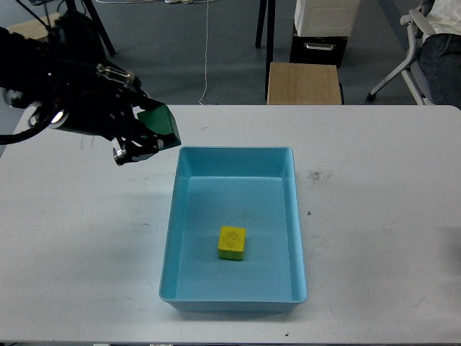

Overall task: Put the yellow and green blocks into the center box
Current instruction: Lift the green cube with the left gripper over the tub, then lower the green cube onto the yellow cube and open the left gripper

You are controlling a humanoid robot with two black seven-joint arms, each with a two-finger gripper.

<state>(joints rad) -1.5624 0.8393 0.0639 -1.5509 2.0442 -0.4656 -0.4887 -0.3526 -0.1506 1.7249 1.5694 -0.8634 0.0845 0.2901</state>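
Note:
My left gripper is shut on the green block and holds it in the air, just left of the far left corner of the blue box. The yellow block lies inside the box, near the middle of its floor. My right arm is out of view.
The white table carries the box at its centre. Beyond the far edge stand a wooden stool, black stand legs, a cardboard box and an office chair.

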